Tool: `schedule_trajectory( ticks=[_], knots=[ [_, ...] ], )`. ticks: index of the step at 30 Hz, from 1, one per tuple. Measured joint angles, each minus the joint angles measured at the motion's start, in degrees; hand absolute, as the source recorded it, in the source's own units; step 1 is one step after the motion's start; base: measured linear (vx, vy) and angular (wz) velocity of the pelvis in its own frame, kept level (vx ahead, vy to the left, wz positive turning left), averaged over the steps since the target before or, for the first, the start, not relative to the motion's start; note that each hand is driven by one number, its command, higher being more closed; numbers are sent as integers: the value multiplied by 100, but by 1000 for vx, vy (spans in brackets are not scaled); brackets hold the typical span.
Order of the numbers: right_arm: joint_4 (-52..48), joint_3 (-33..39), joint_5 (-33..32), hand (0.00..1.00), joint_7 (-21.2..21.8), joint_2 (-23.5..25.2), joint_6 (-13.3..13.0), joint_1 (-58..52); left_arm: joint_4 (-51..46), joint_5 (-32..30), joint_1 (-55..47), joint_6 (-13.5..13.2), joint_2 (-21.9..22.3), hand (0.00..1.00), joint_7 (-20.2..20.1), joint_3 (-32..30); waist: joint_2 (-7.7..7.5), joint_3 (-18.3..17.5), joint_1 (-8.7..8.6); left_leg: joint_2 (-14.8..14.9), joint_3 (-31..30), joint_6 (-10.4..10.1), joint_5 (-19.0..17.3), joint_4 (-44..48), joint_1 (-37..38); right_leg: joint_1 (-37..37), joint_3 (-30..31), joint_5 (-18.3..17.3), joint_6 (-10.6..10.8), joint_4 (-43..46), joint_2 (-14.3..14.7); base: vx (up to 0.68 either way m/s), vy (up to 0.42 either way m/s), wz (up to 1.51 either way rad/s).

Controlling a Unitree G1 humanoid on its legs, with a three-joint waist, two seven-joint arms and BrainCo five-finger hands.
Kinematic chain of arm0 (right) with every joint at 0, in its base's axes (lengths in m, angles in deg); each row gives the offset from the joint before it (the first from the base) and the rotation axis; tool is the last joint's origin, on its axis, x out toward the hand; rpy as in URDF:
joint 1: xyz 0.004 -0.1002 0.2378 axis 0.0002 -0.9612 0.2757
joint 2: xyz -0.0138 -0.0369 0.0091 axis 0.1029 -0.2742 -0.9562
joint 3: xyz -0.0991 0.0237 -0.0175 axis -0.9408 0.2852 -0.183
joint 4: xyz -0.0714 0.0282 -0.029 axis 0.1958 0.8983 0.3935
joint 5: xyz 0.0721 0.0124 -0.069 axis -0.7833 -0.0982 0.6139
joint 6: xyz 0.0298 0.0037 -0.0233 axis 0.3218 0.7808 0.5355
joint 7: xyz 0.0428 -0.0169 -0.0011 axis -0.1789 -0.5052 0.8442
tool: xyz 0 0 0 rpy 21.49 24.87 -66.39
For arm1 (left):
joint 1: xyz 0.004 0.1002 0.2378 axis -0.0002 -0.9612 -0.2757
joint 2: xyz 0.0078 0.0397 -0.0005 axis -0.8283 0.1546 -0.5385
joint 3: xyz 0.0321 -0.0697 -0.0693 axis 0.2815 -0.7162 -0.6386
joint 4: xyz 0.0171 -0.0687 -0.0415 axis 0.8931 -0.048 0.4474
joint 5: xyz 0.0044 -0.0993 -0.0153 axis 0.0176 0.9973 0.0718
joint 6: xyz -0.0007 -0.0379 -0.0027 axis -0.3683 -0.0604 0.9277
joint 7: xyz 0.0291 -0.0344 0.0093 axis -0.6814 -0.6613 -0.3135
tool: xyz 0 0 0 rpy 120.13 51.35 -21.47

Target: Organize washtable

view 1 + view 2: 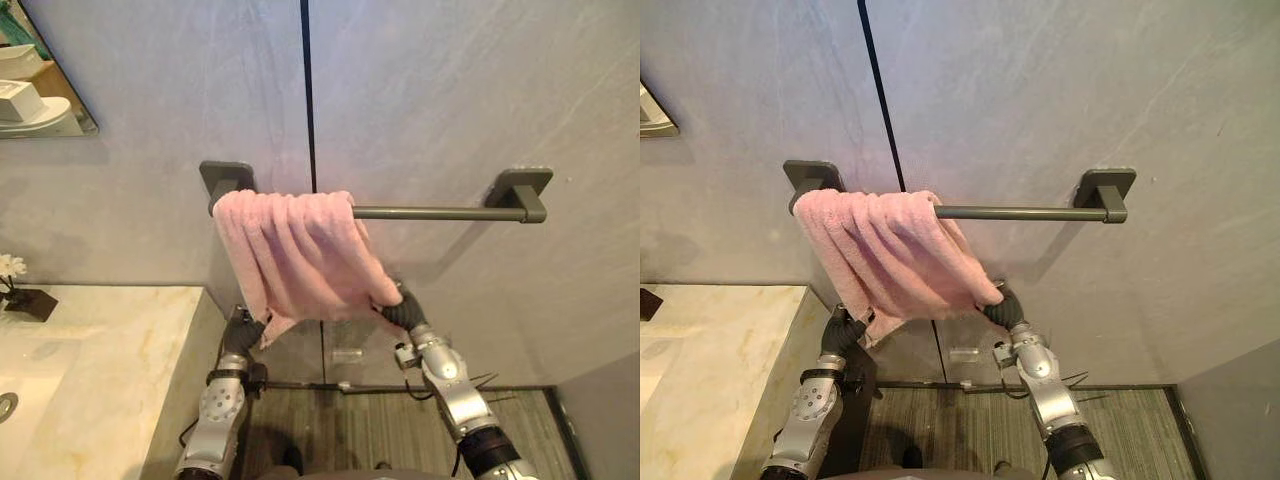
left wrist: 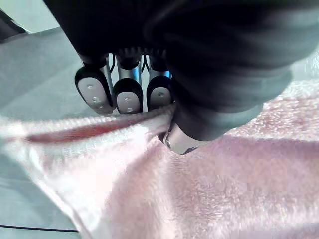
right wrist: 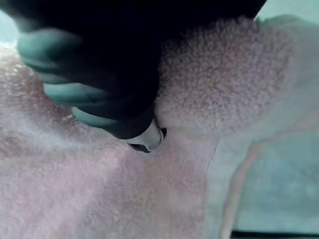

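Observation:
A pink towel (image 1: 300,250) hangs bunched over the left end of a grey wall bar (image 1: 430,212). My left hand (image 1: 243,335) is at the towel's lower left corner. In the left wrist view its fingers (image 2: 127,94) lie behind the towel's hem (image 2: 75,132) and the thumb presses on the front, pinching it. At the lower right corner my right hand (image 1: 400,308) pulls the cloth out to the right. The right wrist view has its thumb (image 3: 147,137) dug into the gathered towel (image 3: 224,84).
A marble countertop (image 1: 100,370) with a sink drain (image 1: 8,405) lies at the lower left. A small white flower in a dark holder (image 1: 25,300) stands on it by the wall. A mirror (image 1: 40,80) hangs at the upper left. Striped floor (image 1: 380,430) is below the bar.

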Motion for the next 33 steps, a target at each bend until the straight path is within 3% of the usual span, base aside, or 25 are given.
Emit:
schedule_trajectory(
  ticks=[14,33],
  knots=[
    [-367,711,-126,100,-3,241,-13,-519,-427,46,13,6,367,100,-270,74,-23,9,-175,53,242,-15,-20,7,24,-94,230,2,-3,78,45,-13,-9,-9],
    [921,832,-291,100,-3,496,-53,-160,163,44,-26,149,366,100,-277,72,113,-12,-169,2,198,-12,-16,-24,46,-97,200,-2,3,106,27,-8,-2,0]
  ],
)
